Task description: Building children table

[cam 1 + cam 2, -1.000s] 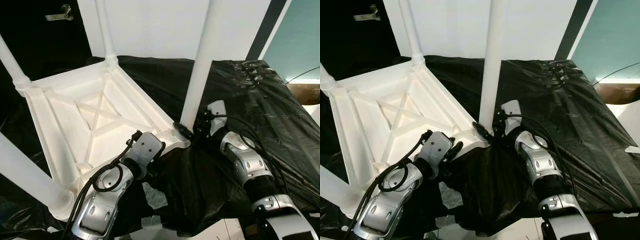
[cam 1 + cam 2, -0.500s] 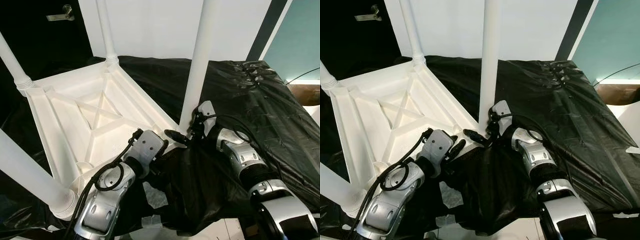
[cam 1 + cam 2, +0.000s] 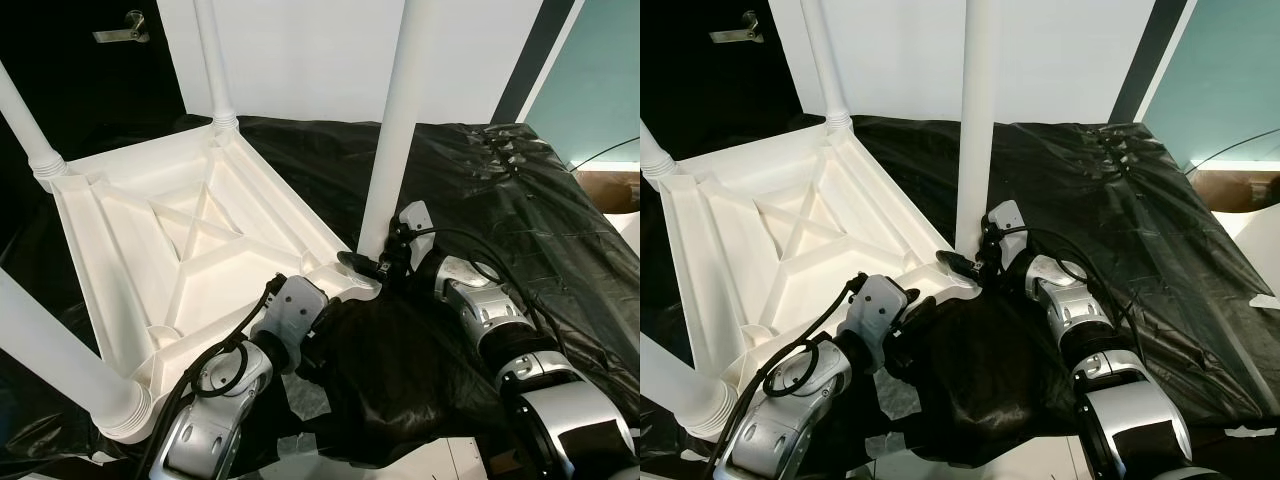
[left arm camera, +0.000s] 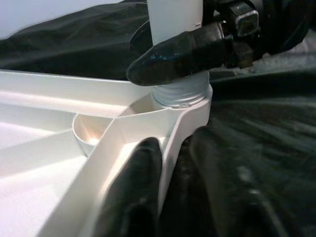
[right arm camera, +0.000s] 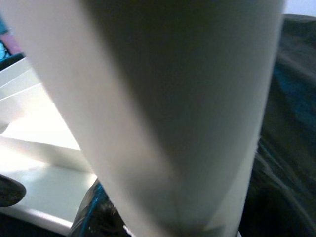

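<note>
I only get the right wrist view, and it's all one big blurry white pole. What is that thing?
Observer: It's a table leg, standing up from the near corner of an upside-down white table.
Operator: Where's my right end effector?
Observer: The right end effector is at the bottom of that leg, by its socket.
Operator: And the other one?
Observer: The left end effector clasps the table's rim beside that same corner, with a finger on each side.
</note>
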`<state>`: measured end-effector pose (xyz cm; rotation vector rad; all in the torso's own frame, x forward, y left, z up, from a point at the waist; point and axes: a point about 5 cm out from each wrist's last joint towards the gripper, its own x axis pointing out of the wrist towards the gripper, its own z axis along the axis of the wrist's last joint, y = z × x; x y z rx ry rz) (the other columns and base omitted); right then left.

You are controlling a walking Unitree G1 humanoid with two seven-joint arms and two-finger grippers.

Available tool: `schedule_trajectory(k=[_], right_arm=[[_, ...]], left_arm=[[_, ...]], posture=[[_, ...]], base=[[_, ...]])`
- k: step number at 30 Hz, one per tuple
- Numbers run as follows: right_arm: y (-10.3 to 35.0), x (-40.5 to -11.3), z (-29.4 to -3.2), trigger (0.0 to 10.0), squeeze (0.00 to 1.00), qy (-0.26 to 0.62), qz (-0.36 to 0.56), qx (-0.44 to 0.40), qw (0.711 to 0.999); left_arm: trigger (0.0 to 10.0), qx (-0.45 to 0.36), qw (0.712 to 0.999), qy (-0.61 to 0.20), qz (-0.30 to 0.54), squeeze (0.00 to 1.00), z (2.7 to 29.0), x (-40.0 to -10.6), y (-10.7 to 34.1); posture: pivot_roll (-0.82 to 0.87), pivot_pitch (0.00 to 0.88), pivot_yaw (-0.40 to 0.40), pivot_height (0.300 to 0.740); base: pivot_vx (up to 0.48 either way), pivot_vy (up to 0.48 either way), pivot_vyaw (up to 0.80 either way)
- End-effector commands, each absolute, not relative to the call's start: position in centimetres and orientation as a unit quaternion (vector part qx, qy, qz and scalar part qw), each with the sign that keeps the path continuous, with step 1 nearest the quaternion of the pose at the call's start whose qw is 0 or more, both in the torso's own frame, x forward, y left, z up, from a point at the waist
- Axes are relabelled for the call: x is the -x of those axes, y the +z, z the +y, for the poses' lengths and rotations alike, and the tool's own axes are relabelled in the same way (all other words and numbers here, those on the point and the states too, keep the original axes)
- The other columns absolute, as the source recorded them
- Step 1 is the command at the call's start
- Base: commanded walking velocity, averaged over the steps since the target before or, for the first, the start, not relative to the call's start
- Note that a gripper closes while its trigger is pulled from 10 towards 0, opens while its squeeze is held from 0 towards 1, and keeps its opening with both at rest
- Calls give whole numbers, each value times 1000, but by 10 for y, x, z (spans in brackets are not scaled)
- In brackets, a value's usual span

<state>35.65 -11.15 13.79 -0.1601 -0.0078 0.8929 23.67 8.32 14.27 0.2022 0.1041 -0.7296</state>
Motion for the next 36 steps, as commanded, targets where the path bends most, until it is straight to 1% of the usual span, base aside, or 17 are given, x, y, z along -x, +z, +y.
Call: schedule_trajectory(k=[1,3,5,6,11,14,15,17,21,25,26,27,30,31,34,35,36], right_arm=[[126,-356,-113,0,0,408,23,84,909],[126,-356,-114,0,0,401,24,82,912],[122,-356,-114,0,0,362,27,77,929],[121,-355,-114,0,0,357,27,76,931],[116,-354,-111,0,0,314,37,70,946],[116,-354,-111,0,0,314,37,70,946],[111,-349,-102,0,0,256,46,49,964],[111,-349,-102,0,0,256,46,49,964],[109,-339,-83,0,0,166,43,20,985],[108,-335,-75,0,0,161,45,3,986],[108,-332,-69,1059,0,168,42,-11,985],[112,-330,-66,10000,0,176,28,-17,984],[119,-329,-65,10000,0,183,10,-24,983],[123,-329,-68,10000,149,184,-1,-28,982],[127,-327,-69,10000,149,177,-5,-26,984],[131,-329,-75,10000,1000,185,-13,-33,982],[132,-329,-77,10000,1000,190,-17,-35,981]], left_arm=[[10000,-65,923,-369,82,1000,83,-234,137],[10000,-68,922,-374,80,1000,82,-233,137],[10000,-90,928,-357,64,973,82,-236,141],[10000,-92,928,-354,64,0,82,-237,141],[10000,-107,925,-359,63,0,83,-236,141],[10000,-107,925,-359,63,0,83,-236,141],[10000,-116,924,-358,63,0,83,-235,140],[10000,-116,924,-358,63,0,83,-235,140],[10000,-121,924,-358,67,0,83,-235,139],[10000,-120,924,-357,67,0,83,-235,140],[10000,-119,924,-357,67,0,83,-235,140],[10000,-120,924,-357,67,0,82,-235,140],[10000,-122,923,-358,68,0,82,-235,140],[10000,-122,923,-359,68,0,83,-235,140],[10000,-122,922,-360,69,0,83,-235,140],[10000,-124,922,-361,67,0,83,-236,140],[10000,-125,922,-361,66,0,83,-236,141]], posture=[[145,10,-85,740],[144,9,-87,740],[140,9,-85,740],[140,9,-85,740],[136,9,-84,740],[136,9,-84,740],[130,12,-84,740],[130,12,-84,740],[131,13,-85,740],[135,14,-85,740],[134,13,-81,740],[132,14,-80,740],[132,14,-80,740],[132,14,-80,740],[132,14,-80,740],[120,17,-74,740],[120,17,-74,740]], base=[[0,0,0],[0,0,0],[0,0,0],[0,0,0],[0,0,0],[0,0,0],[0,0,0],[0,0,0],[0,0,0],[0,0,0],[0,0,0],[0,0,0],[0,0,0],[0,0,0],[0,0,0],[0,0,0],[0,0,0]])
